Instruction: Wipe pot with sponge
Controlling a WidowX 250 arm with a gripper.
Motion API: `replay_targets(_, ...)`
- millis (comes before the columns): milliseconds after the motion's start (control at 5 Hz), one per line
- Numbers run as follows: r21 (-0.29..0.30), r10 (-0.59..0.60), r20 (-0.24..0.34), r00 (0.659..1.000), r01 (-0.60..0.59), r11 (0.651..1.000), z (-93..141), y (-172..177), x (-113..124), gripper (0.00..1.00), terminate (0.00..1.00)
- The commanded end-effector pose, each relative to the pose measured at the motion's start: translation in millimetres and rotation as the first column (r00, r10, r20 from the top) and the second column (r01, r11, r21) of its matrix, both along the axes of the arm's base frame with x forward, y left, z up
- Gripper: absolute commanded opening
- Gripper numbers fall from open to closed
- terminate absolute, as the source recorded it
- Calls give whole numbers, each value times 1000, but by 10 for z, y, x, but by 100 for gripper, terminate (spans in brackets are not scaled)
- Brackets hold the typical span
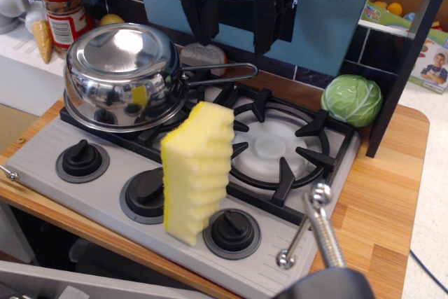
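Observation:
The shiny steel pot (120, 75) lies upside down on the back left burner of the toy stove (70, 141), its thin wire handle (220, 73) pointing right. The pale yellow ridged sponge (197, 173) stands on end at the stove's front, between two knobs, just right of the pot and not touching it. Its reflection shows in the pot's wall. My gripper (238, 29) hangs at the top of the view, above and behind the pot's handle. Its black fingers (205, 19) are spread apart and hold nothing.
A green cabbage ball (352, 99) sits at the stove's back right. A red-lidded spice jar (61, 8) stands behind the pot, a blue bin (336, 19) behind the gripper. A black post (409, 54) rises at right. A metal rod (318, 225) juts in at front right.

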State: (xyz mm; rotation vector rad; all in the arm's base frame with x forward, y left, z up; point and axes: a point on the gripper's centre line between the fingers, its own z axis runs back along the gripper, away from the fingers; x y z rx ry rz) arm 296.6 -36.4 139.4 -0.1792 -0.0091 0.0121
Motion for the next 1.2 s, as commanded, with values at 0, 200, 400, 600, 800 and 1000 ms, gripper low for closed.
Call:
replay_targets(0, 0, 0, 0, 1000, 0, 1000, 0, 0, 0, 100, 0)
replay_targets(200, -42, -24, -9, 1000, 23, 999, 133, -16, -259, 100, 0)
replay_targets(400, -51, -35, 18, 999, 36, 998, 192, -31, -552, 100, 0)
replay_targets(600, -44, -40, 8, 999, 40, 998, 172, -42, -725, 100, 0)
replay_targets(800, -10, -60, 3, 998, 60, 998, 141, -34, -756, 100, 0)
replay_targets(1000, 15, -60, -3, 998, 60, 998, 146, -30, -754, 100, 0)
